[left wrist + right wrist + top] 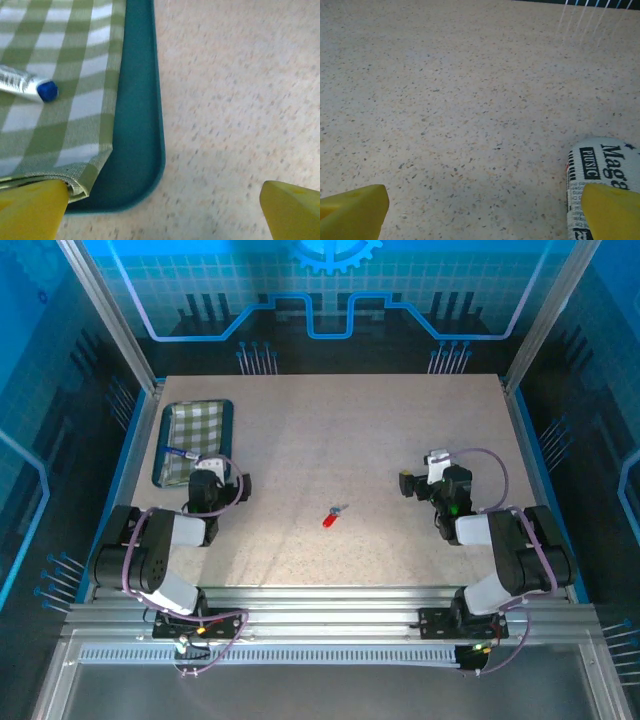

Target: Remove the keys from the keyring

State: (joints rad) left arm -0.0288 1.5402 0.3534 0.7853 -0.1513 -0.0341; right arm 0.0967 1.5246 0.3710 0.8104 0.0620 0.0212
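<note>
The small red keyring (pixel 329 519) lies on the speckled table near the middle, with a tiny dark grey key (pixel 341 508) at its upper right end. My left gripper (pixel 207 478) hovers at the near right corner of the teal tray, well left of the keyring. In the left wrist view it (pixel 162 215) is open, its yellow fingertips (pixel 30 210) far apart with nothing between them. My right gripper (pixel 425 480) stands to the right of the keyring. In the right wrist view it (pixel 482 215) is open over bare table.
The teal tray (pixel 137 125) at the back left holds a green checked cloth (pixel 60 100) and a blue-and-white pen (pixel 30 86). A white object printed like newspaper (pixel 600 170) sits against my right gripper's right finger. Blue walls enclose the table.
</note>
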